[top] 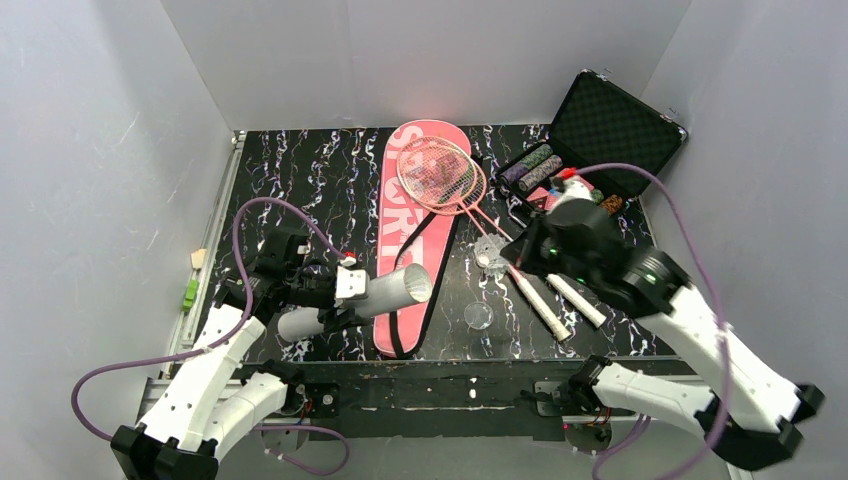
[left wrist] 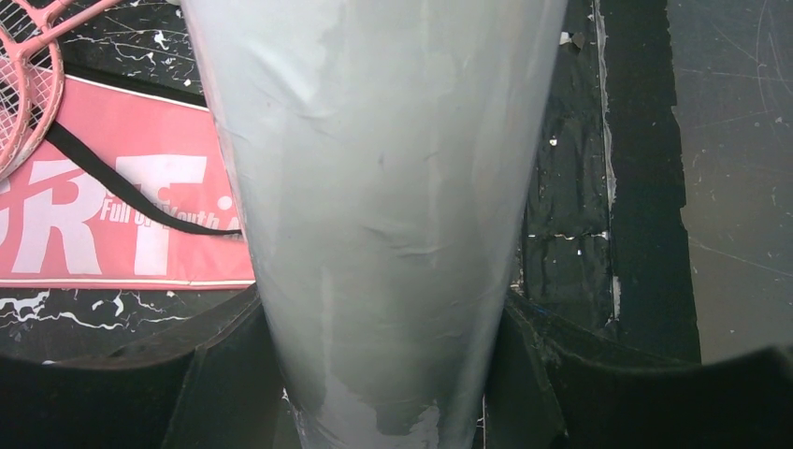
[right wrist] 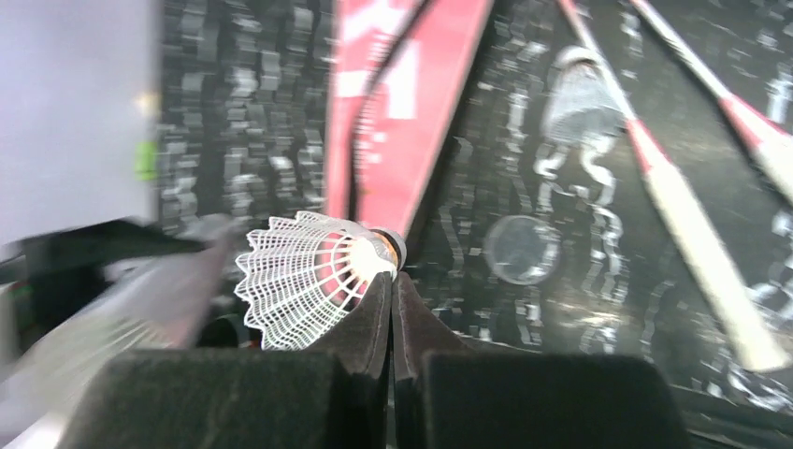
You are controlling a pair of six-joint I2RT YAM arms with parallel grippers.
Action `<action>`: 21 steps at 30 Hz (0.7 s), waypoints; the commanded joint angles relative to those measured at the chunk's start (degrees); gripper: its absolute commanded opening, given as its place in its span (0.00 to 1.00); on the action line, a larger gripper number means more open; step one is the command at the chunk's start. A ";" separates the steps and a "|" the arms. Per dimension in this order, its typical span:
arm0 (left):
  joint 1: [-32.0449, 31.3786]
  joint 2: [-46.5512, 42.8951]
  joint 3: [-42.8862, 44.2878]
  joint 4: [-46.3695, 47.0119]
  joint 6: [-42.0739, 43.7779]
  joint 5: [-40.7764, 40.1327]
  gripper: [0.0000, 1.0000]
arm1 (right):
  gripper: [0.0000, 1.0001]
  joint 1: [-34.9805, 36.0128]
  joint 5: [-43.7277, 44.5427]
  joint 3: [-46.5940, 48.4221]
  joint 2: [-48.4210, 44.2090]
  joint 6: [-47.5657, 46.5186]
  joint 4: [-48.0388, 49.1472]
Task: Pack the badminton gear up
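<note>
**Ana:** What does each gripper have at this moment?

**Bo:** The left gripper (top: pixel 340 298) is closed around the white tube (top: pixel 385 293), around its middle. In the left wrist view the tube fills the space between the jaws and runs away from them. The right gripper (right wrist: pixel 393 290) has its jaws pressed together on the netted skirt of a shuttlecock (right wrist: pixel 299 290), right at the fingertips.

**Ana:** And how do these things point?

**Bo:** The tube's long axis goes from the left jaws forward and toward the right arm. Its open mouth (top: pixel 418 284) is at the end toward the right arm, over the edge of the pink bag (top: pixel 415 215). The shuttlecock lies across the right fingers, with the cork beside the tips. Its netted skirt opens to the left of the jaws, the side where the tube shows blurred.

**Ana:** So the step is to load it into the tube?

**Bo:** It seems so. The right arm should probably bring the shuttlecock's axis onto the tube's axis before entering, while the left jaws hold the tube firm. The skirt leads, so it could catch on the rim; a slow, centred entry looks safer.

**Ana:** What else is close?

**Bo:** A second shuttlecock (right wrist: pixel 580 94) lies beyond the right jaws, beside a racket (right wrist: pixel 697 253). A clear round disc (right wrist: pixel 521 250), perhaps the cap, is just ahead of the tips.
</note>
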 commanded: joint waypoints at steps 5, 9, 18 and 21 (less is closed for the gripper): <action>-0.25 -0.24 1.11 0.59 0.60 2.23 0.47 | 0.01 0.31 -17.68 -4.29 -9.87 3.12 17.26; -0.25 -0.33 1.43 0.60 0.19 2.02 0.46 | 0.01 0.31 -24.02 -4.79 -9.29 4.18 24.28; -0.21 -0.72 1.11 0.62 0.11 1.64 0.46 | 0.01 2.01 -28.55 -5.12 -6.04 5.93 30.55; -0.21 -0.70 1.08 0.77 -0.08 1.56 0.46 | 0.01 2.77 -28.90 -5.70 -5.56 6.18 31.00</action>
